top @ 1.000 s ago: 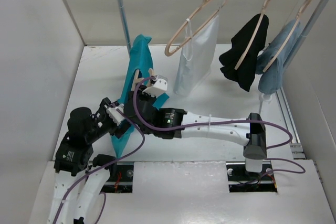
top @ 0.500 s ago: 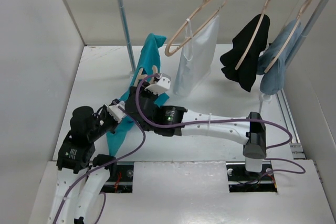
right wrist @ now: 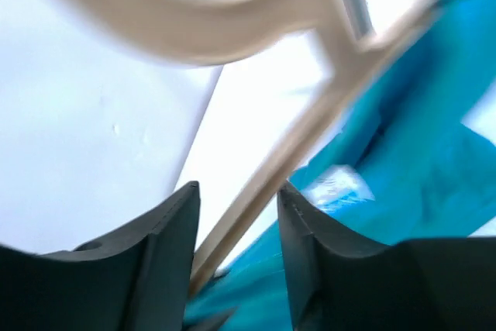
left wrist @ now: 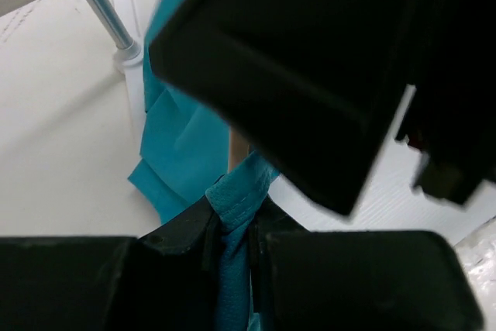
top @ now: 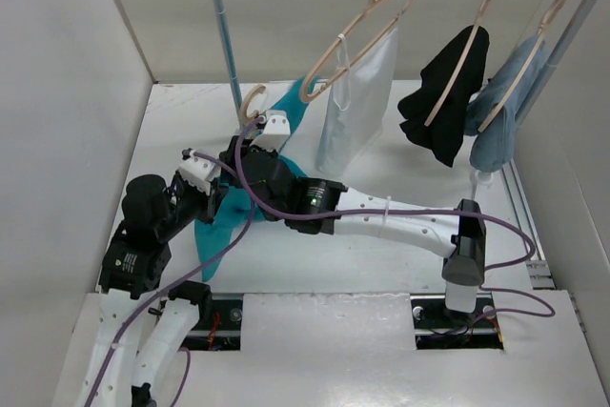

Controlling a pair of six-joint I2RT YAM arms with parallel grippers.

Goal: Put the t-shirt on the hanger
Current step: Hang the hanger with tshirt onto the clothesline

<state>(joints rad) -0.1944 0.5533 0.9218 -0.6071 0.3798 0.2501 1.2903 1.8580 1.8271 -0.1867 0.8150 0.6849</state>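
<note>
Top external shot has both arms bunched over the left half of the table [top: 172, 131], closer to the back edge than the front. Right gripper [top: 254, 132] is opening around the hanger [top: 252, 102], with the wooden hook poking up just beside the rack pole [top: 225, 35]. Right wrist cam agrees: the hanger's thin bar runs slantwise between the two fingers [right wrist: 167, 246], bit blurry though, with teal cloth right behind it. T-shirt [top: 221, 228] has one end up near the back edge and the rest trails toward the front-left corner. Left gripper [top: 219, 199] is pinching a fold of it; on the left wrist cam its pads are squeezed tight on the cloth. Black garment [top: 443, 107] hangs on the rack over the back-right corner.
</note>
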